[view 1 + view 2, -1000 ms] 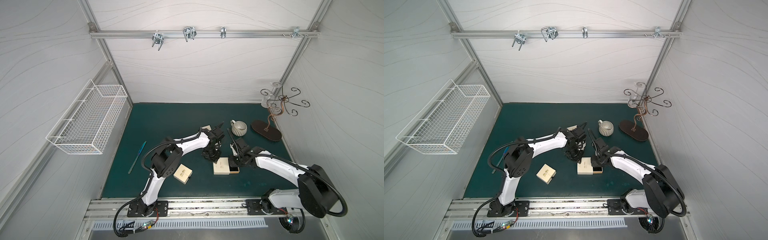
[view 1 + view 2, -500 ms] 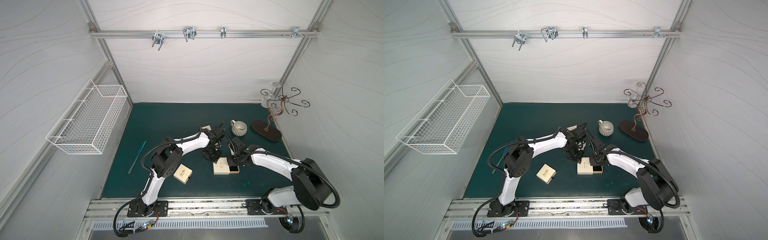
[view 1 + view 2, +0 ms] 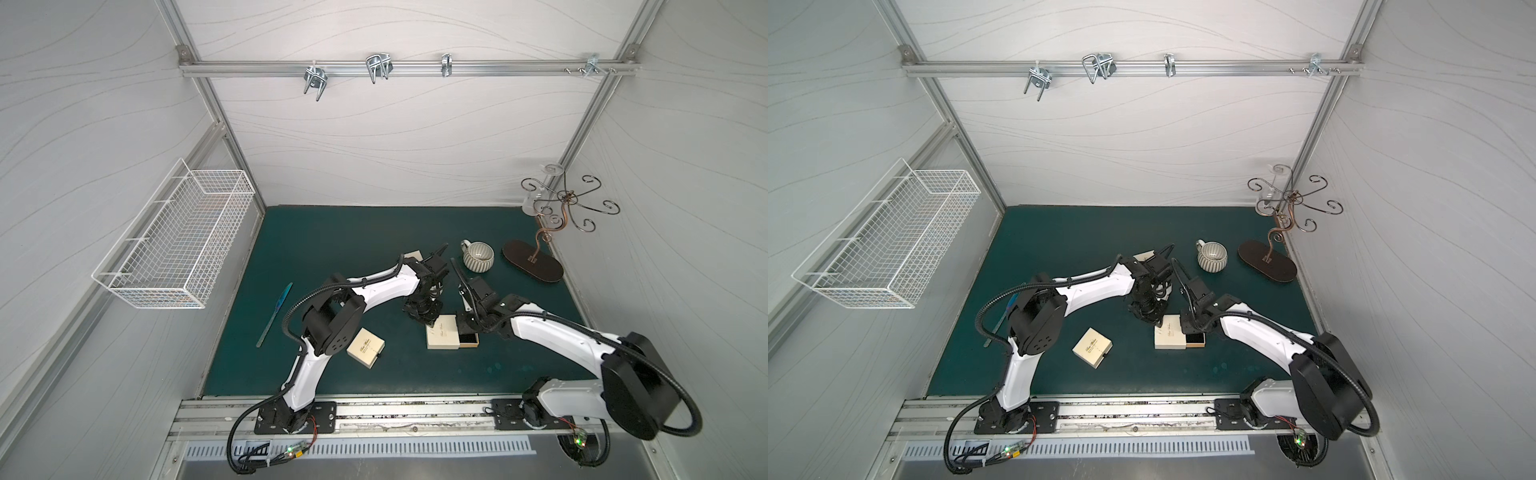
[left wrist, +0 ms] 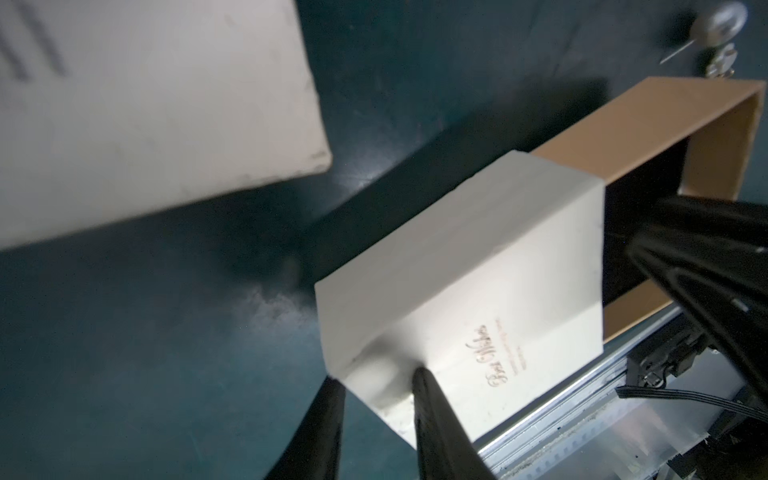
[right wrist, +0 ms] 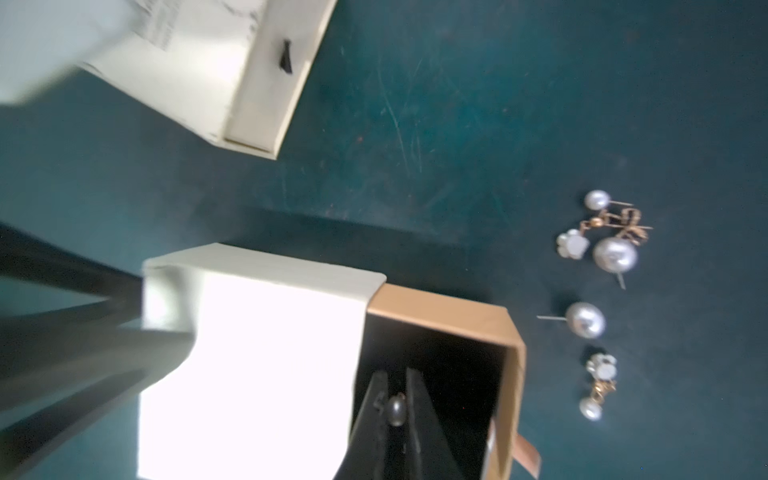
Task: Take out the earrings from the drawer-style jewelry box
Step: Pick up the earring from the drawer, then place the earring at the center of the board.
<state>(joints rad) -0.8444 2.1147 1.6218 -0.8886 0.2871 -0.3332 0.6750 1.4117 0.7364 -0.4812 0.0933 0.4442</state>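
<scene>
The drawer-style jewelry box lies mid-mat, a cream sleeve with its tan drawer pulled partly out. My left gripper is shut on a corner of the sleeve. My right gripper reaches down into the dark drawer and is shut on one pearl earring. Several more earrings lie on the green mat just beside the drawer's open end. In both top views the two grippers meet over the box, the left gripper at the sleeve, the right gripper at the drawer.
A second cream box lies nearer the front left. A third cream box sits behind my left wrist. A ribbed mug and a jewelry stand stand at the back right. A blue-green stick lies at the left.
My right gripper has shifted a little toward the drawer and closed on a pearl earring inside it. The left gripper keeps its hold on the sleeve, unmoved.
</scene>
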